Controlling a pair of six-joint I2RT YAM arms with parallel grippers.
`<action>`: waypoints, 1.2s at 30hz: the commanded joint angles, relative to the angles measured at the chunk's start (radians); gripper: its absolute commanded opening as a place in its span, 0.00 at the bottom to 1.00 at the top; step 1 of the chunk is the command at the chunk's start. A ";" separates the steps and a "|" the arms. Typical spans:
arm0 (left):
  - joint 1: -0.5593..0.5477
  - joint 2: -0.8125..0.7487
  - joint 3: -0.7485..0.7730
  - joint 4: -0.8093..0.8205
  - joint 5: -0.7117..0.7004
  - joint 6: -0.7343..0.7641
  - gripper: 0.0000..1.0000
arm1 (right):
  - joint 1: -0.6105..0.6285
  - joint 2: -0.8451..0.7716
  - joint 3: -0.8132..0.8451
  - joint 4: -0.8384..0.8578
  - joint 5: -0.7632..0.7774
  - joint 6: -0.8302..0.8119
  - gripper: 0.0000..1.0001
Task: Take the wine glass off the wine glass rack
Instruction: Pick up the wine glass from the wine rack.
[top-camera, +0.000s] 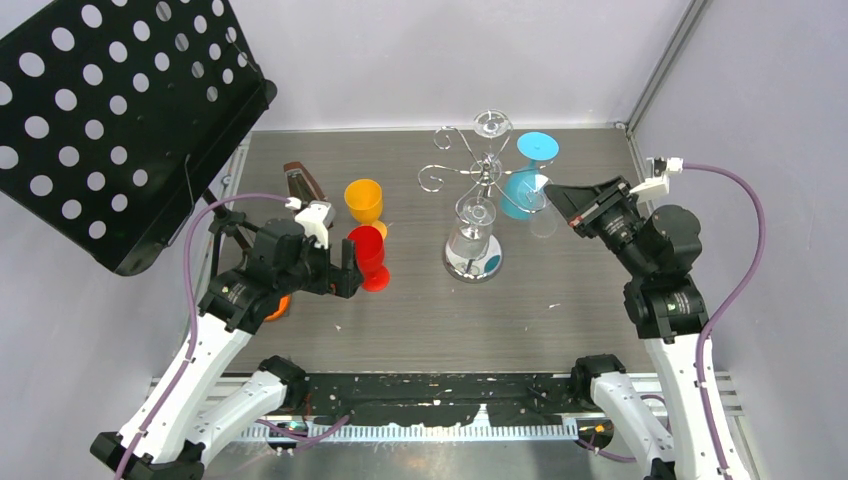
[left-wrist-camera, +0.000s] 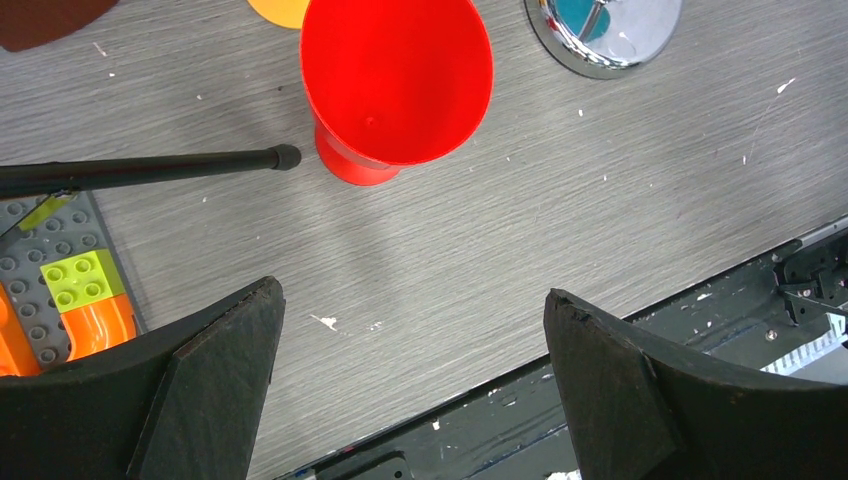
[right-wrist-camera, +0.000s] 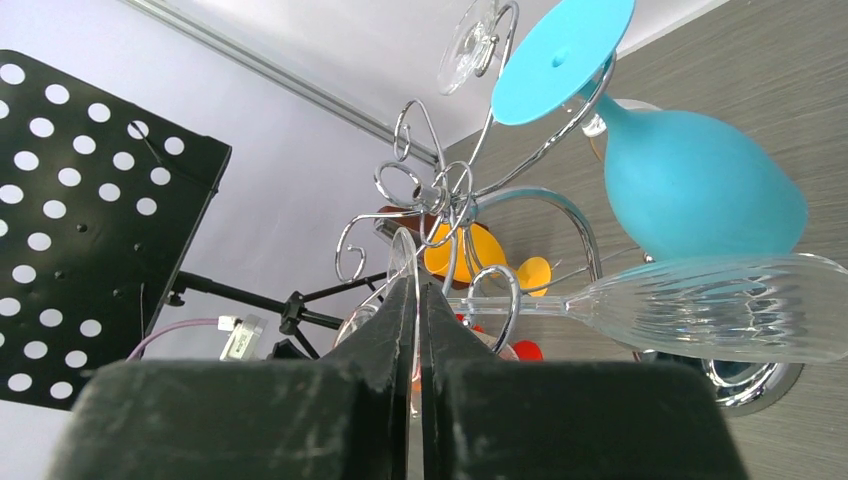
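At the middle of the surface (top-camera: 560, 300), the wine glass rack (top-camera: 483, 178) stands upright, a blue glass (top-camera: 525, 185) hanging on it. Just right of it, the right claw (right-wrist-camera: 418, 292) pinches the foot of the clear wine glass (right-wrist-camera: 700, 305), which hangs upside down. The left claw (left-wrist-camera: 412, 292) hovers spread near a red cup (left-wrist-camera: 395, 80).

We take this for a robotics lab test cell: a grey wood-grain table (top-camera: 560, 300) is boxed in by plain pale walls (top-camera: 420, 60), with a metal frame post (top-camera: 662, 62) running up the far right corner. The left arm (top-camera: 190, 365) and the right arm (top-camera: 685, 385) stand on a black mounting plate (top-camera: 440, 395) at the table's near edge, purple cables (top-camera: 745, 235) looping free. We also see mismatched props set out for trials: a chrome wine glass rack (top-camera: 486, 172), a red plastic goblet (top-camera: 368, 255), a toy brick plate (left-wrist-camera: 60, 290) and a perforated black panel (top-camera: 110, 120).
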 joint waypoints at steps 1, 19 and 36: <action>0.006 -0.008 -0.001 0.038 -0.020 0.010 0.99 | -0.006 -0.040 -0.009 0.057 -0.009 0.019 0.06; 0.009 -0.026 -0.006 0.038 -0.021 0.009 0.99 | -0.005 -0.042 -0.048 0.102 -0.074 0.095 0.06; 0.018 -0.023 -0.009 0.039 -0.018 0.007 0.99 | -0.004 0.014 -0.086 0.215 -0.046 0.224 0.06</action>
